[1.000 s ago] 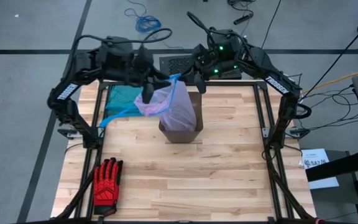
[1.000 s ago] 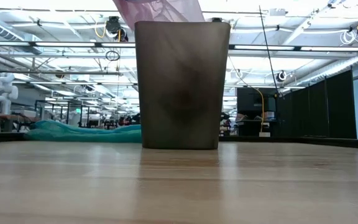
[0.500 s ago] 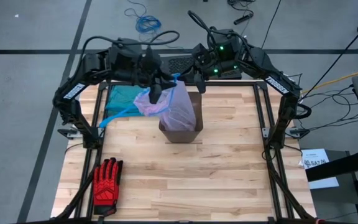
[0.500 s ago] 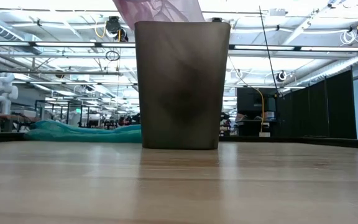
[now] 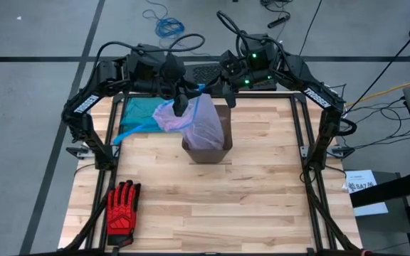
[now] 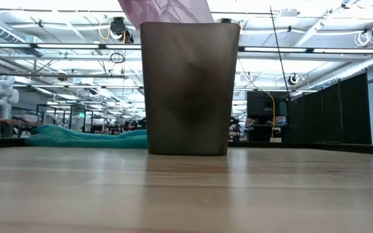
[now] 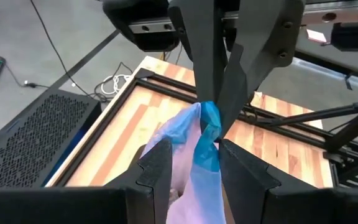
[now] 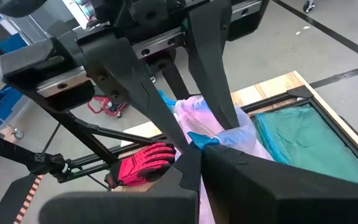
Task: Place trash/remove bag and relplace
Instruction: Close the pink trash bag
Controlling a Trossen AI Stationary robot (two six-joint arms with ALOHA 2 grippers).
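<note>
A dark bin (image 5: 206, 148) stands mid-table. The pale pink bag (image 5: 199, 121) rises out of it, gathered to a neck with a blue drawstring (image 7: 210, 121). My right gripper (image 5: 204, 91) is shut on that drawstring above the bin's far rim. My left gripper (image 5: 181, 107) is open, and its fingers (image 7: 160, 165) stand on either side of the bag's neck (image 7: 182, 146), just below the right gripper's fingertips. The bag's lower part sits inside the bin (image 6: 186, 90). No trash shows. My right gripper pinches the blue drawstring (image 8: 201, 138) at the bag's gathered top between its two fingertips. It comes slanting down from the table's far right. The bag hangs below the fingers, its lower part in the bin. My left gripper straddles the neck; whether its fingers touch the plastic I cannot tell.
A teal-blue bag (image 5: 137, 114) lies at the table's far left, the pink bag's blue drawstring trailing across it. A red-and-black glove (image 5: 123, 208) lies at the near left corner. The near half and right side of the wooden table (image 5: 262, 199) hold nothing else.
My left gripper has moved toward the table's right, in to the bag's gathered neck and up close to my right gripper, staying open. The bag and my right gripper have kept their place.
</note>
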